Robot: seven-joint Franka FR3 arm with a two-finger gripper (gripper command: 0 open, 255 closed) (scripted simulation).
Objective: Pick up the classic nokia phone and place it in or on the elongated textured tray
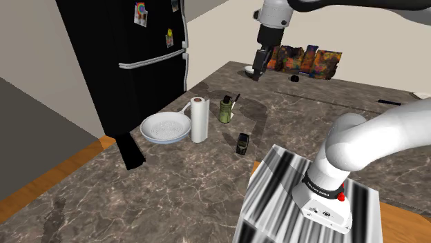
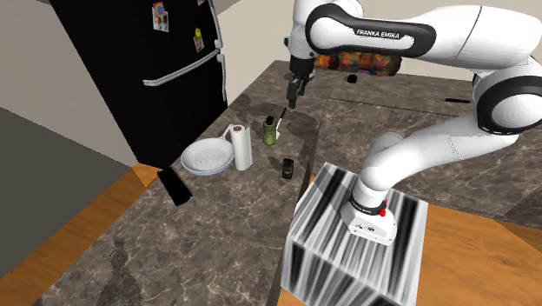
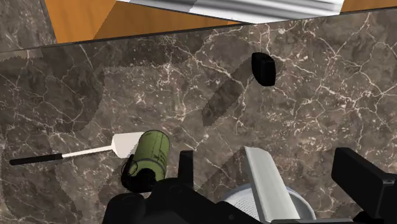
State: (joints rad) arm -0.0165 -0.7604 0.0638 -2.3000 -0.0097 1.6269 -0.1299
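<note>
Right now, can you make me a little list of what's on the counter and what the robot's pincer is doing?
pincer: open, empty, up above the counter
phone: dark, on the counter near the stand, not held
tray: long, black, at the counter's left edge by the fridge
bowl: white, on the counter
paper roll: white, upright, beside the bowl
green canister: near the paper roll
spatula: white blade, dark handle, by the green canister
</note>
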